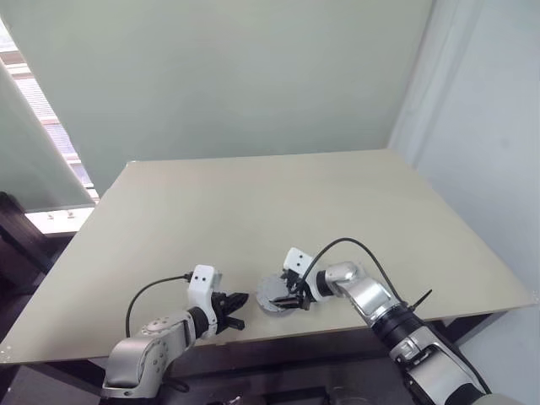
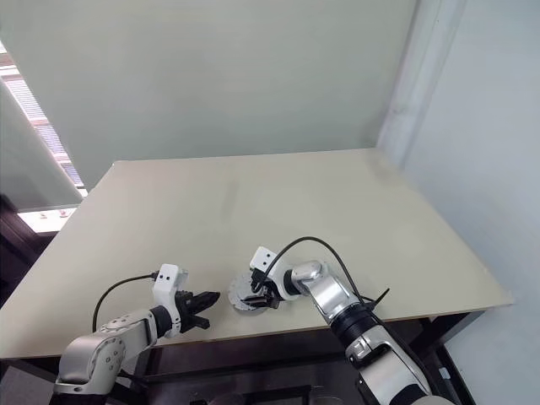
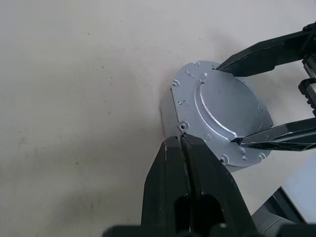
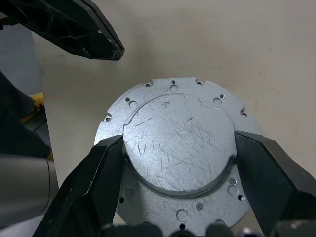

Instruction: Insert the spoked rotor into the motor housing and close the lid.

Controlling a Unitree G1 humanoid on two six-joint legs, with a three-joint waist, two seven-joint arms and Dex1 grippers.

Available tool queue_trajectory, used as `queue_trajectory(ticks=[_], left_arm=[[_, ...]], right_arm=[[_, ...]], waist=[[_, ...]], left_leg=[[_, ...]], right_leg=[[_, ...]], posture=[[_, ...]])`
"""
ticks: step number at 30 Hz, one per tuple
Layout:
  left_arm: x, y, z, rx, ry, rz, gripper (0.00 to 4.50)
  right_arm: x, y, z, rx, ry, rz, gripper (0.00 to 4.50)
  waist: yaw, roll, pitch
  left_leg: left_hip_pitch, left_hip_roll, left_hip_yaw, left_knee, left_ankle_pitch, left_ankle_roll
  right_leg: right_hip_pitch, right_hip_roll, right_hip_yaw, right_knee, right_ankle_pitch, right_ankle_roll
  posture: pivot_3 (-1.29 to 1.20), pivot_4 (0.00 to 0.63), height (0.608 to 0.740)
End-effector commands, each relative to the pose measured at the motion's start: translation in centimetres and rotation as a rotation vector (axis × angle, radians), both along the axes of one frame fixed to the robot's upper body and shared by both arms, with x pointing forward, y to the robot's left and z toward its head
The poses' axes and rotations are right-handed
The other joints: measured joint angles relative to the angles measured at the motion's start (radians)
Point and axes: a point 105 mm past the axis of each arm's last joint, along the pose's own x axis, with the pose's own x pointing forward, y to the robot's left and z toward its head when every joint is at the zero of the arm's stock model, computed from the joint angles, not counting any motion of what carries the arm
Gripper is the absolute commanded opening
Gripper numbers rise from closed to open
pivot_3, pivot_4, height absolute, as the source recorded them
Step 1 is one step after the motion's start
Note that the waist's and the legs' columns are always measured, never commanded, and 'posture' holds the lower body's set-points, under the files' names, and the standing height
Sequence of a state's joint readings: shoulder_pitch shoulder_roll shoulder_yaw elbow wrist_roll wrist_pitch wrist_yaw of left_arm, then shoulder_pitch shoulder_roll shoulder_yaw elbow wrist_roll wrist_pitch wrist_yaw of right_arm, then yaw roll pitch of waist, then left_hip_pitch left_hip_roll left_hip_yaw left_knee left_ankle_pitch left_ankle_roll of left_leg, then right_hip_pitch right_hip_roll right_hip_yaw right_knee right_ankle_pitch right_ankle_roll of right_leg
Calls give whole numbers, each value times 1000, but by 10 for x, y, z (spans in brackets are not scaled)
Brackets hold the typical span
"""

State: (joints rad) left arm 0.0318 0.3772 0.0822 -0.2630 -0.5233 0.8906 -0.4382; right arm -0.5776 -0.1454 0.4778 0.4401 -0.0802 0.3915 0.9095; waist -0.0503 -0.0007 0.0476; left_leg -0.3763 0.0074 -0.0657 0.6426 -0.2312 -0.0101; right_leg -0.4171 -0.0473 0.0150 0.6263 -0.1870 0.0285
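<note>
Low in the frame's middle, the right end effector [image 4: 177,163] is clamped across the gray lid [image 4: 174,148] on the counter [image 1: 253,211], while the left end effector [image 3: 183,148], pinched together, sits just left of it.

Left gripper [image 3: 183,143] had its two black fingers pressed together, tips just beside the near edge of a round silver-gray metal piece, the lid [image 3: 219,118]. Contact there could not be told. Lid sat tilted toward the camera on the beige table [image 3: 79,98], with a raised round centre and a flange dotted with small holes and notches. Right gripper [image 3: 236,101] came in from the right side, one black finger [image 3: 261,52] at the lid's far edge, the other on the flange by the raised centre, spread across the raised part.
</note>
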Motion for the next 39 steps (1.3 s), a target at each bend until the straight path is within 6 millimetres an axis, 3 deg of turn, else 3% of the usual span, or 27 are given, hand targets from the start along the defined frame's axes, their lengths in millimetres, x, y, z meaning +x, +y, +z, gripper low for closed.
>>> queue_trajectory(ticks=[1,16,21,29,39], left_arm=[[6,-2,9,-3,-47,-13,0],[6,-7,8,-2,-43,-30,0],[8,-16,6,-11,-43,-55,0],[10,-33,-7,-5,-18,-106,0],[15,-29,-24,89,16,-109,0]], right_arm=[[1,-1,2,-43,-31,18,3248],[-1,-6,-1,-101,-17,20,3248],[0,-6,-2,-108,-11,19,3248],[-2,-8,-4,-125,5,2,3248],[-5,-5,-2,-121,4,7,3248]], waist=[[0,0,0],[0,0,0],[1,0,0],[1,1,-1],[1,2,-1]], left_leg=[[0,0,0,0,0,0],[0,0,0,0,0,0],[0,0,0,0,0,0],[1,-1,-1,0,0,0],[4,-2,-1,2,0,0]], right_leg=[[0,0,0,0,0,0],[0,0,0,0,0,0],[1,0,0,0,0,0],[2,0,0,-1,0,0],[7,-1,0,-1,0,0]], posture=[[0,0,740],[0,0,740],[0,0,740],[0,0,740],[0,0,740]])
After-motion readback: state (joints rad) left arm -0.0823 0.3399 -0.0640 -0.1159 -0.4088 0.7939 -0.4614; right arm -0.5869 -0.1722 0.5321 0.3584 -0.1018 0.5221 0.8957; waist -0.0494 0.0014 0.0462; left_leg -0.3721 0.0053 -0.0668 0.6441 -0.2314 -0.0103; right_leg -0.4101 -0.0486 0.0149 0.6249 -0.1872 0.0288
